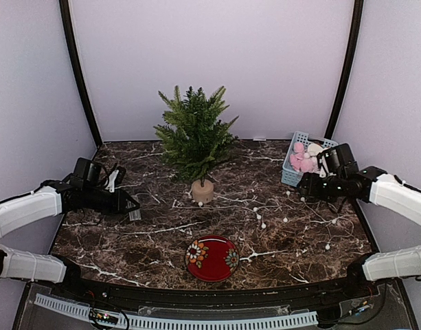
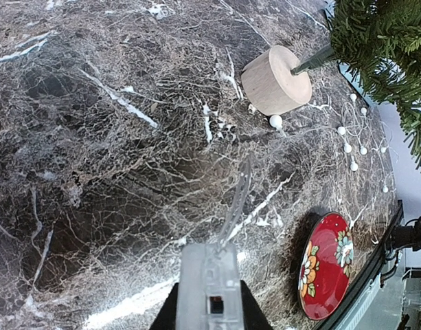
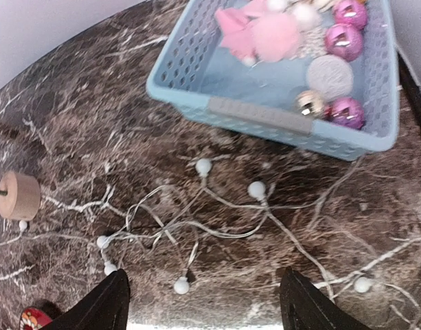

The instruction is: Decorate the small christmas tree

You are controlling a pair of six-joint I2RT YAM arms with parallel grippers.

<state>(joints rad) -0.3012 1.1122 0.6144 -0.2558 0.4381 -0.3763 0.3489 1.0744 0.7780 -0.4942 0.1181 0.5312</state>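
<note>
A red plate (image 1: 211, 258) lies at the near edge of the desk (image 1: 114, 240). The right fingers (image 3: 107, 306) hang spread over the light string (image 3: 203, 166), and the left fingers (image 2: 236, 203) look nearly together, though I cannot tell. Beyond, the small christmas tree (image 1: 195, 137) stands mid-desk with open room to its left, and the far-right blue basket (image 3: 258, 113) holds pink and white baubles (image 3: 344, 41).

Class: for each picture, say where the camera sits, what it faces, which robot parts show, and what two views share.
Top external: above, behind; faces the small christmas tree; left arm and right arm show.
Left wrist: on left arm; faces table, red plate; left claw shows.
Right wrist: on right arm; faces blue basket; open right claw shows.
Wrist views share the wooden stump.
</note>
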